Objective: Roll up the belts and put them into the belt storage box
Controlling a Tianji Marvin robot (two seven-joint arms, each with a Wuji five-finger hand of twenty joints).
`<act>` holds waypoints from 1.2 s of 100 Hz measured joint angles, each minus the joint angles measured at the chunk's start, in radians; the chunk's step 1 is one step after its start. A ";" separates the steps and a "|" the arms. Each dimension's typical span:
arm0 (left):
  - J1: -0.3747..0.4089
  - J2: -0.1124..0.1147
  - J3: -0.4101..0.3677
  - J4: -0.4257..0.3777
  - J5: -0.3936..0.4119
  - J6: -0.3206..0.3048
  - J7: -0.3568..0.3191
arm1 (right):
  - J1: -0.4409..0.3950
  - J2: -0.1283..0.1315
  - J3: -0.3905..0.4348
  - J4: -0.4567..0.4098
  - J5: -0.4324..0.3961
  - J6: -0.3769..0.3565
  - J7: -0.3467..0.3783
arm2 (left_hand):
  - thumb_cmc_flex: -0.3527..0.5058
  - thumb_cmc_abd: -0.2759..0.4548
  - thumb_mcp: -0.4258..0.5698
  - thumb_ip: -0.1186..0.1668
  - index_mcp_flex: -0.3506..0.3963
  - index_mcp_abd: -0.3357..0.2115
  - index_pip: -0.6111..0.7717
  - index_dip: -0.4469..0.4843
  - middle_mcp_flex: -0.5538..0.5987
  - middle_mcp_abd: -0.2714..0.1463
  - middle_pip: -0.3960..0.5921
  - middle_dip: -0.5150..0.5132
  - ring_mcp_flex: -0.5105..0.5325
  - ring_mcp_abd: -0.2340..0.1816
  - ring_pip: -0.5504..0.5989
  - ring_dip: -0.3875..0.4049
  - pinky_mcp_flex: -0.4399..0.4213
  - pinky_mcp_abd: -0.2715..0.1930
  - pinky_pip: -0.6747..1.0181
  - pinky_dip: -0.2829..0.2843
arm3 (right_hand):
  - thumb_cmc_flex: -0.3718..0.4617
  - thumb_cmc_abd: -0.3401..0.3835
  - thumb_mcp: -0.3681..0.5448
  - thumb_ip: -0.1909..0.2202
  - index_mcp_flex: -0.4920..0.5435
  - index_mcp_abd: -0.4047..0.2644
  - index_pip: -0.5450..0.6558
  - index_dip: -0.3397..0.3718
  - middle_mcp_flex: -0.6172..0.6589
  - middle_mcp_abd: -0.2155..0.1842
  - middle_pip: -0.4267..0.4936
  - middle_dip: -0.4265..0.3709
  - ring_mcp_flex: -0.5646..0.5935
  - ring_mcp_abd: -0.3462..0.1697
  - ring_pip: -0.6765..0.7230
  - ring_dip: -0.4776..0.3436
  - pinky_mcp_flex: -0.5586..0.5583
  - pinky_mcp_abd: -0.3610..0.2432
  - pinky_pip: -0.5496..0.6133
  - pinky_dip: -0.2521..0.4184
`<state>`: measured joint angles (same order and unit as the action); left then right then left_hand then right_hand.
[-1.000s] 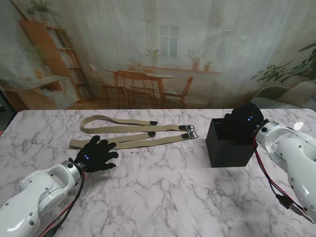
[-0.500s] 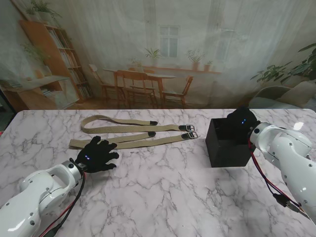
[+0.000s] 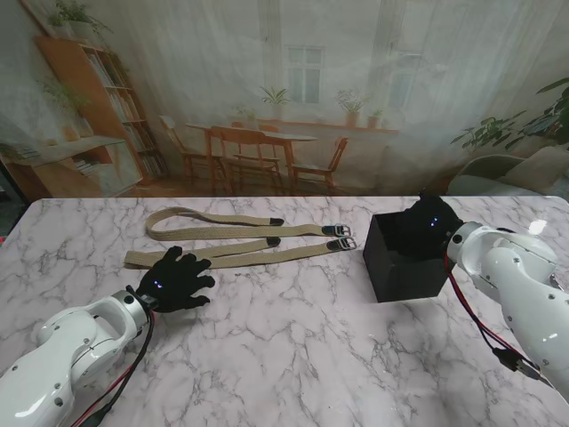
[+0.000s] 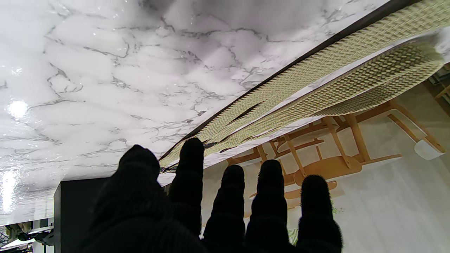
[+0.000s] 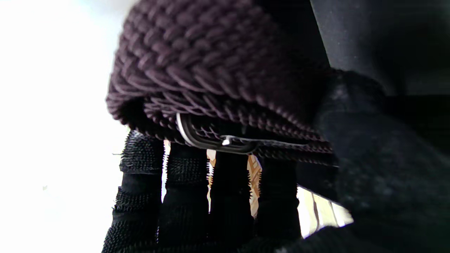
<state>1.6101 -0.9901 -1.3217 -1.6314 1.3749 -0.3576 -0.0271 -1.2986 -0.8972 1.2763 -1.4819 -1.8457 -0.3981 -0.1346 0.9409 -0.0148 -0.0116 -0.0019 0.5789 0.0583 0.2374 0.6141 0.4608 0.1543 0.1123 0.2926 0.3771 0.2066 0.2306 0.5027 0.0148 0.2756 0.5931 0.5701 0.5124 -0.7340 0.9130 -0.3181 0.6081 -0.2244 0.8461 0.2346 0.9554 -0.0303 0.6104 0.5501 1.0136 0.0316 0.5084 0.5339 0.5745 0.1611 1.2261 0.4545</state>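
Two beige woven belts (image 3: 240,242) lie stretched across the far middle of the table, their metal buckles (image 3: 340,237) toward the black storage box (image 3: 400,274). My left hand (image 3: 175,278) is held open above the marble, fingertips close to the nearer belt (image 4: 316,88). My right hand (image 3: 425,224) is at the box's open top, on its far right side. In the right wrist view it is opening around a rolled dark braided belt (image 5: 211,70) with a metal buckle (image 5: 211,140), still between fingers (image 5: 182,196) and thumb.
The marble table's far edge (image 3: 293,199) runs just behind the belts, with a printed room backdrop beyond it. A red and black cable (image 3: 484,334) hangs along my right forearm. The box also shows in the left wrist view (image 4: 75,211).
My right hand has sunk lower and leftward into the box's top, and the box has shifted slightly to the left. The left hand and beige belts have not moved.
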 measured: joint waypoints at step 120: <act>-0.004 -0.002 -0.020 0.000 0.006 0.002 0.009 | -0.184 -0.003 0.251 -0.160 -0.008 0.034 -0.147 | 0.000 0.000 0.000 0.000 0.000 0.000 0.000 -0.003 0.000 0.000 0.000 0.000 0.000 0.000 0.000 0.000 0.000 0.000 0.000 0.000 | -0.208 0.256 0.020 0.179 -0.316 -0.003 -0.259 0.015 -0.427 0.064 -0.188 -0.286 -0.359 -0.013 -0.235 -0.305 -0.246 0.012 -0.158 -0.123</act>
<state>1.6062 -0.9919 -1.3422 -1.6312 1.3814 -0.3556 -0.0179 -1.4826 -0.9006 1.5274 -1.6419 -1.8538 -0.3638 -0.2816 0.9409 -0.0148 -0.0116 -0.0019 0.5789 0.0583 0.2374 0.6111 0.4608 0.1543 0.1123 0.2926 0.3771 0.2066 0.2306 0.5027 0.0148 0.2756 0.5931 0.5701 0.3044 -0.4784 0.9331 -0.1386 0.2921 -0.2271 0.5868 0.2496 0.5284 0.0338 0.4226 0.2637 0.6550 0.0186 0.2735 0.2285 0.3285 0.1730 1.0679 0.3310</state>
